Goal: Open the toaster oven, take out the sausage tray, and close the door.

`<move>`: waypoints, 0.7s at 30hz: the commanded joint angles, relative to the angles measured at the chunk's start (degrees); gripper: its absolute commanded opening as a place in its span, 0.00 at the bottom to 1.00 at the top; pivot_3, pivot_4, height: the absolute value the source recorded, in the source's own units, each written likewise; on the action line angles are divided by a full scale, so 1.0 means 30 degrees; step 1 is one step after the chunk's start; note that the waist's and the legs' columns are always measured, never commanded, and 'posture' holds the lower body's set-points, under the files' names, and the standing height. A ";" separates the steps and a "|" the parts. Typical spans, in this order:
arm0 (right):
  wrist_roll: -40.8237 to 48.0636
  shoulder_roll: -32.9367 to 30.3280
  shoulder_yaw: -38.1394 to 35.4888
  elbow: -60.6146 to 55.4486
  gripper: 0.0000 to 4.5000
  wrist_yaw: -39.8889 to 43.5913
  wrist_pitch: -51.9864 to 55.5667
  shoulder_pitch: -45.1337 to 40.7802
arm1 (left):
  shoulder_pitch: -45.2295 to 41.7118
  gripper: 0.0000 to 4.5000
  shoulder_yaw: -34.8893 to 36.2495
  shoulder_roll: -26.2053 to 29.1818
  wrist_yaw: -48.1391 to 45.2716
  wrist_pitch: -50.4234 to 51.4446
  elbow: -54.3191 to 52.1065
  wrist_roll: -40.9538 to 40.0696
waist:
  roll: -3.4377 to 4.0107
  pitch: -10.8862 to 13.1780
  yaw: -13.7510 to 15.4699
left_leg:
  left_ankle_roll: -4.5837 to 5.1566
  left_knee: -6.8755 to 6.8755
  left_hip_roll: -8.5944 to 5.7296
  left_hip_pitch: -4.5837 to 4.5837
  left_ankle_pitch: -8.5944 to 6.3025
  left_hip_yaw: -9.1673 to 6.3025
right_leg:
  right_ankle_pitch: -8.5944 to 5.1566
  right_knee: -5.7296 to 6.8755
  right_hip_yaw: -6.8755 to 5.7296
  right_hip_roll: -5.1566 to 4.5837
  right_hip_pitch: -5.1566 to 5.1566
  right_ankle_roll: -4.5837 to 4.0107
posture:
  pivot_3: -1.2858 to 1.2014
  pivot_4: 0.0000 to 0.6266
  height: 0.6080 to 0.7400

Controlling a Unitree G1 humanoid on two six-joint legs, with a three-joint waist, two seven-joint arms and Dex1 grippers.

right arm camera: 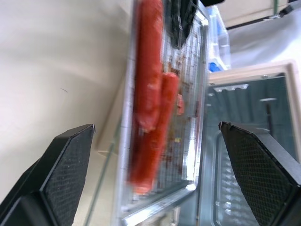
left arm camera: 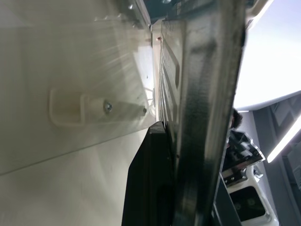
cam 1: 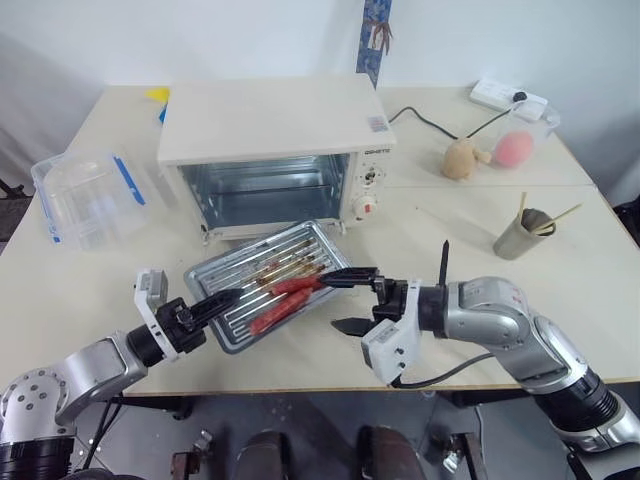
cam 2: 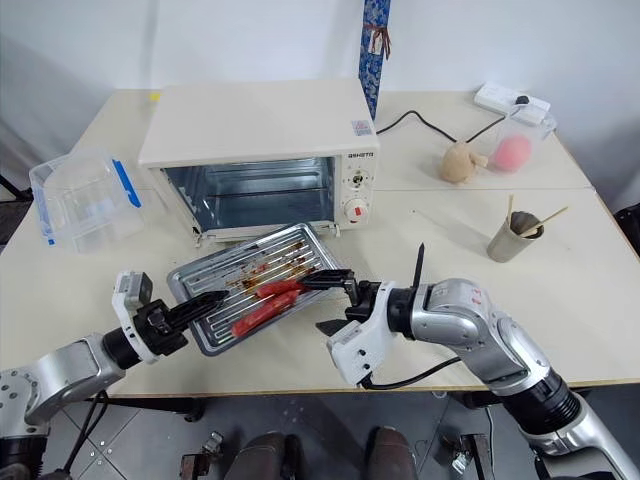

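Sausages (cam 1: pixel 285 297) lie on the tray (cam 1: pixel 222 272), out in front of the open oven (cam 1: pixel 270 150). Left gripper (cam 1: pixel 228 298) jaws pinch the tray's near-left edge; right gripper (cam 1: pixel 352 301) jaws gape open at its right end.

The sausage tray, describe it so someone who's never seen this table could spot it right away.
Find the cream toaster oven at the table's back, its glass door folded down flat. The sausage tray sits just in front of it, over the door, with the left gripper clamped on its near-left edge. It is the only shallow silver pan, ridged and holding red sausages.
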 commanded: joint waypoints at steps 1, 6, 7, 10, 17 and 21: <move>0.3358 -0.0326 -0.1185 -0.0595 0.98 0.1079 0.2042 0.0436 | -0.0090 0.00 0.0744 -0.0513 -0.0059 -0.0108 -0.0479 -0.0245 | 0.0000 0.0000 0.0045 | 0.0001 0.0000 -0.0001 0.0000 0.0000 -0.0003 | 0.0000 0.0000 -0.0001 0.0000 0.0006 0.0000 | 0.52 0.24 1.00; 0.8334 -0.0829 -0.3003 0.0624 0.98 0.2980 0.4871 0.0979 | 0.0560 0.00 0.1388 -0.1651 0.0169 -0.0274 -0.1234 -0.0245 | -0.0001 0.0000 0.0103 | 0.0006 0.0005 -0.0005 0.0000 0.0000 -0.0001 | 0.0000 -0.0010 -0.0002 -0.0002 0.0014 0.0000 | 0.52 0.24 1.00; 0.8939 -0.0795 -0.3368 0.1033 0.98 0.3044 0.5443 0.1008 | 0.0777 0.00 0.1581 -0.1825 0.0199 -0.0323 -0.1385 -0.0245 | -0.0001 0.0000 0.0106 | 0.0008 0.0005 -0.0005 0.0001 -0.0001 0.0001 | 0.0000 -0.0019 -0.0002 -0.0001 0.0020 0.0000 | 0.52 0.24 1.00; 0.9463 -0.0806 -0.3811 0.1958 0.98 0.3270 0.6173 0.1031 | 0.1273 0.00 0.2225 -0.2169 0.0246 -0.0500 -0.1613 -0.0245 | -0.0001 0.0000 0.0096 | 0.0012 0.0003 -0.0004 0.0000 -0.0003 0.0007 | 0.0001 -0.0025 -0.0002 -0.0001 0.0017 0.0000 | 0.52 0.24 1.00; 0.9303 -0.0045 -0.4287 0.4987 0.98 0.2655 0.6519 0.0820 | 0.3063 0.00 0.3871 -0.2913 0.0456 -0.1099 -0.2617 -0.0245 | 0.0000 0.0000 0.0071 | 0.0012 0.0000 -0.0001 0.0000 -0.0003 0.0041 | 0.0000 -0.0039 0.0013 0.0001 0.0010 -0.0001 | 0.52 0.24 1.00; 0.9434 0.0274 -0.4428 0.6443 0.98 0.2955 0.5903 0.0863 | 0.4310 0.00 0.4807 -0.3569 0.0577 -0.1724 -0.3634 -0.0245 | 0.0001 0.0000 0.0098 | 0.0013 -0.0001 -0.0001 -0.0001 -0.0004 0.0044 | 0.0000 -0.0065 0.0026 0.0002 0.0011 -0.0001 | 0.52 0.24 1.00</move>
